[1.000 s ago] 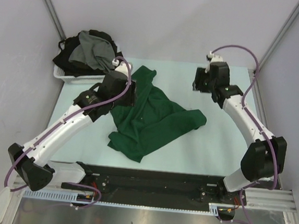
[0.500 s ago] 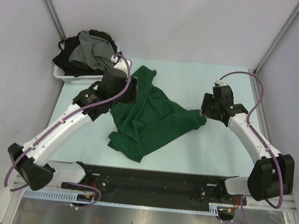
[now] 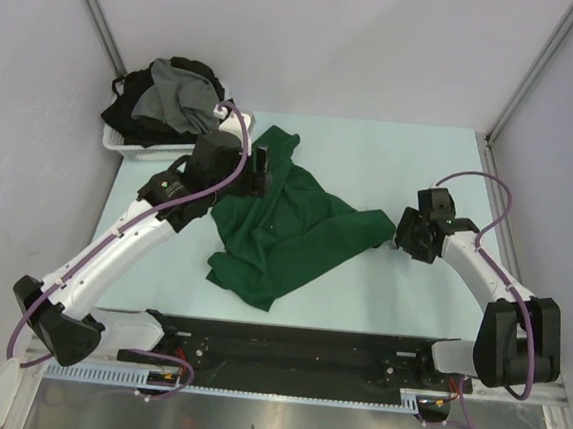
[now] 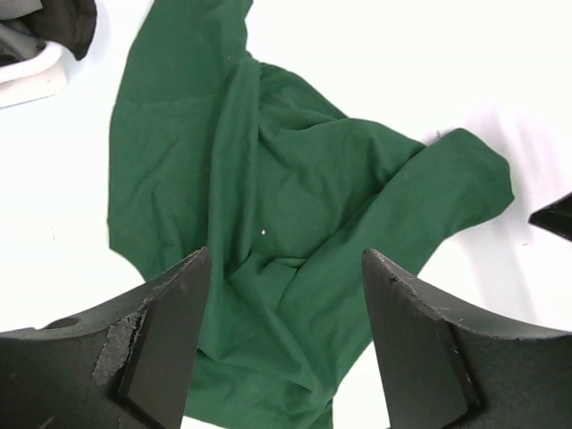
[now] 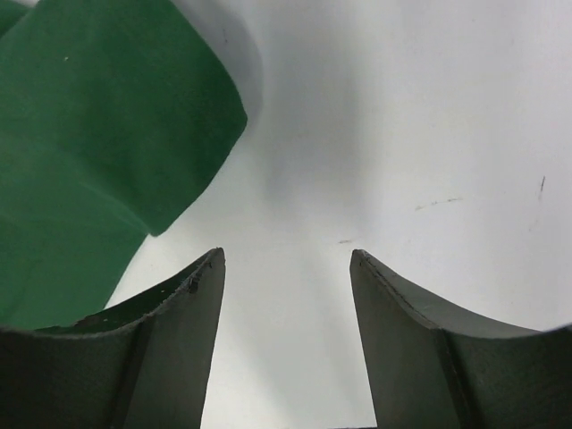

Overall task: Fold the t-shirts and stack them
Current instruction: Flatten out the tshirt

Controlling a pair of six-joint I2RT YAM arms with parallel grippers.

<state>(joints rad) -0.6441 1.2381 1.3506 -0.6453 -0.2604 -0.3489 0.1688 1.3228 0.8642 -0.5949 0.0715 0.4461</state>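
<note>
A dark green t-shirt [image 3: 286,225] lies crumpled in the middle of the table; it also shows in the left wrist view [image 4: 286,206] and in the right wrist view [image 5: 80,152]. My left gripper [image 3: 260,172] hovers open over the shirt's upper left part, holding nothing. My right gripper [image 3: 402,235] is open and empty, low over the bare table just right of the shirt's right tip. A grey t-shirt [image 3: 176,99] and black t-shirts [image 3: 130,111] are heaped in the white basket [image 3: 122,143] at the back left.
The pale table [image 3: 421,166] ends at grey walls behind and on both sides. A black rail [image 3: 295,351] runs along the near edge between the arm bases.
My right arm has swung from the back right down and toward the front, lowering the gripper beside the green shirt's right tip. My left gripper has barely moved.
</note>
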